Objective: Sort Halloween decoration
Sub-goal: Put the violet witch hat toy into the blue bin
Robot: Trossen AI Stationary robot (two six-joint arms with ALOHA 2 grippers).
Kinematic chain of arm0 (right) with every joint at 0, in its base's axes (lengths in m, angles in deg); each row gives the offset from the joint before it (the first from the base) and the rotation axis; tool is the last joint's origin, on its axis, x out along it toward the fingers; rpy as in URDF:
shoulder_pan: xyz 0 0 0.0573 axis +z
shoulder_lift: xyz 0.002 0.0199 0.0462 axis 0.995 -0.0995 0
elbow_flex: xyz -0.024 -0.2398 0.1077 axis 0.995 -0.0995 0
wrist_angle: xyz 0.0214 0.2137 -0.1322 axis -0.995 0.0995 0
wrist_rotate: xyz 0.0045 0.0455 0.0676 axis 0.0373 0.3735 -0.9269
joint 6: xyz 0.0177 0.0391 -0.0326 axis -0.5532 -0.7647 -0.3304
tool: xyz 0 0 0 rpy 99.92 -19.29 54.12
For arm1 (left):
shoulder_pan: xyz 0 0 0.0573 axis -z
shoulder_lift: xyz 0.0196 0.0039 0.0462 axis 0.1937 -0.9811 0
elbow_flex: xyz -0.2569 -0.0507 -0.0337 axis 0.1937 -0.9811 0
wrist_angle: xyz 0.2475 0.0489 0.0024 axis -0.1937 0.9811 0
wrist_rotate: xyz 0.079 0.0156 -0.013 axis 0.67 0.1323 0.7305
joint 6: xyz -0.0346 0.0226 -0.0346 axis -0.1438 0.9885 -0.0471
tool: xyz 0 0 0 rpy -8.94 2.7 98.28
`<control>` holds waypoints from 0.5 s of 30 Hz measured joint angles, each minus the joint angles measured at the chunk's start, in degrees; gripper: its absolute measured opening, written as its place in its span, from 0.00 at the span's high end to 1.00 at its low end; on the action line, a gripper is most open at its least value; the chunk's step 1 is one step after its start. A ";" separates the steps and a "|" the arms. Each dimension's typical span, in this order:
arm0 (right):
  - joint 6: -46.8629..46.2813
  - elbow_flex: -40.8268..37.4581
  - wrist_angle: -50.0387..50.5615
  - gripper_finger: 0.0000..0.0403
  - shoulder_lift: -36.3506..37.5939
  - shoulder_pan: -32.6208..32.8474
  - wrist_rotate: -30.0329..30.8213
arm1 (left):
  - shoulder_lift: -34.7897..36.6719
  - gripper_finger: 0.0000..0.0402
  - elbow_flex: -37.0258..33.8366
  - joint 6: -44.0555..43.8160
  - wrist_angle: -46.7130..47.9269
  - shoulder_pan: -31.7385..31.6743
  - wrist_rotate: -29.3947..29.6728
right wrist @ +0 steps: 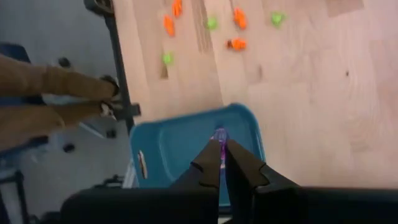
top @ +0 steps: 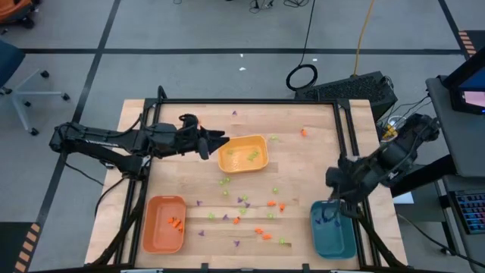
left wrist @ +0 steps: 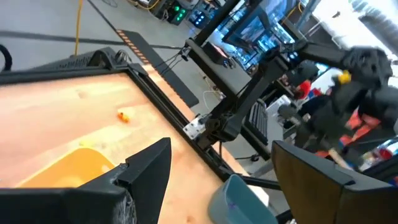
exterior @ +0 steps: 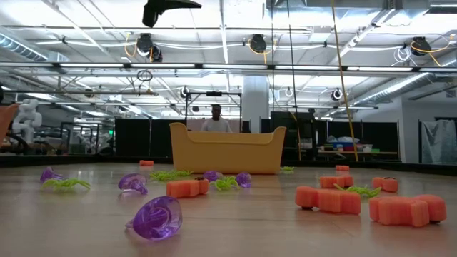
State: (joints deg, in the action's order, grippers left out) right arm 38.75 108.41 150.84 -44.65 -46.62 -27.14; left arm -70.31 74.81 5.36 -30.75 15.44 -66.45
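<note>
- Closest to the low camera lay a purple piece on the wooden table, with orange pieces to its right and light green pieces farther back.
- Most of the Halloween decoration was scattered loose across the middle of the table, between the three trays.
- At the table's centre, toward the far side, stood a yellow tray with a few light green pieces inside.
- At the near left corner sat an orange tray holding several orange pieces.
- At the near right corner sat a teal tray.
- Above the teal tray hovered the right gripper, its jaws pressed together with nothing between them.
- Just left of the yellow tray hung the left gripper, raised off the table, its jaws spread fairly wide with nothing seen between them.
- Beyond the table, in the room behind the yellow tray, a person was standing.
- Beside the table's edge, in the right wrist view, a person's legs in tan trousers were visible.
</note>
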 joint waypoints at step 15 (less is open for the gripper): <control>-8.94 -27.19 -24.86 1.00 -0.59 9.79 -4.41 | -0.63 0.31 0.00 -7.12 0.40 1.45 0.41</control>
State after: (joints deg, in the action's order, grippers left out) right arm 29.81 81.22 125.98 -45.24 -36.83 -31.55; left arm -70.94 74.81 -1.76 -30.35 16.89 -66.03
